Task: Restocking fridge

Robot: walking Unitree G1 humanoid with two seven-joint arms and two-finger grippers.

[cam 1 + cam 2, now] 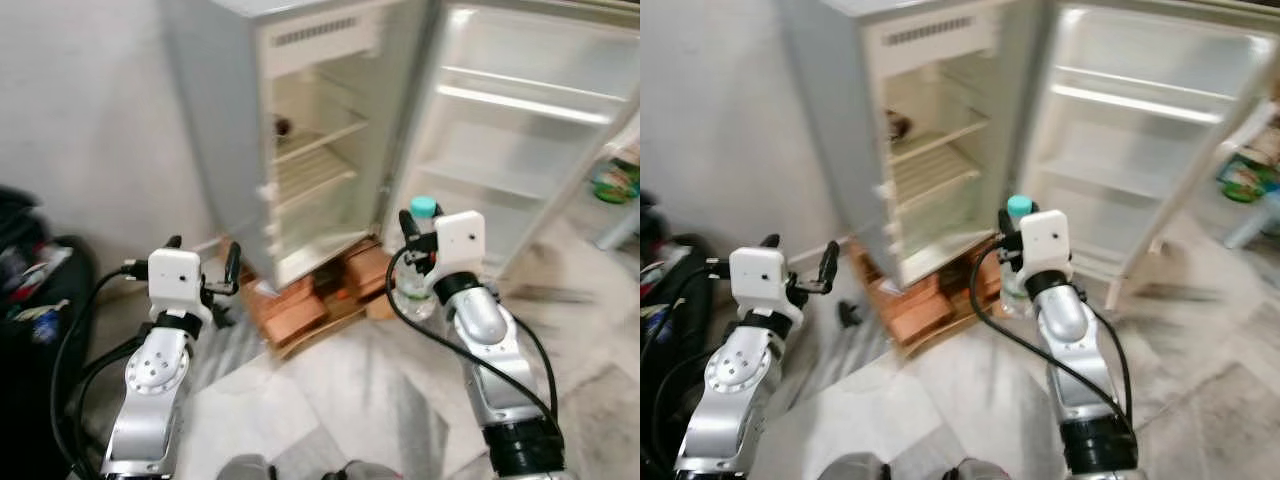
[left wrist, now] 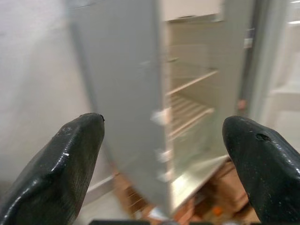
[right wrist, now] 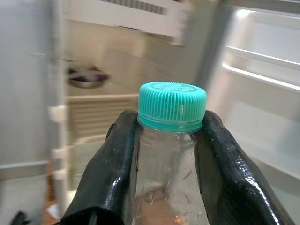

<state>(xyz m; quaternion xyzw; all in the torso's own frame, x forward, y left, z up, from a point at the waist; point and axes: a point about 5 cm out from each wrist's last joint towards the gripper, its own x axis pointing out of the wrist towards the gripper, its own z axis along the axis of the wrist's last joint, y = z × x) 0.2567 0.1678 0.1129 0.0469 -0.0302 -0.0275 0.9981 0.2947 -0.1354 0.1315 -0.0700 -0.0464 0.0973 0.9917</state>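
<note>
A small silver fridge [image 1: 210,120] stands ahead with its door [image 1: 520,130] swung wide to the right. Its wire shelves [image 1: 310,170] are mostly bare; a dark bowl [image 3: 86,77] sits at the back of the upper one. My right gripper [image 1: 420,250] is shut on a clear bottle [image 3: 166,173] with a teal cap [image 1: 424,206], held upright in front of the fridge's lower right corner. Left of the fridge, low down, my left gripper [image 1: 205,275] hangs open with nothing between its fingers [image 2: 70,159].
The fridge rests on red bricks [image 1: 300,310] over a tiled floor [image 1: 330,400]. Dark bags and clutter [image 1: 30,290] sit by the wall at the far left. A green packet [image 1: 615,180] lies at the far right.
</note>
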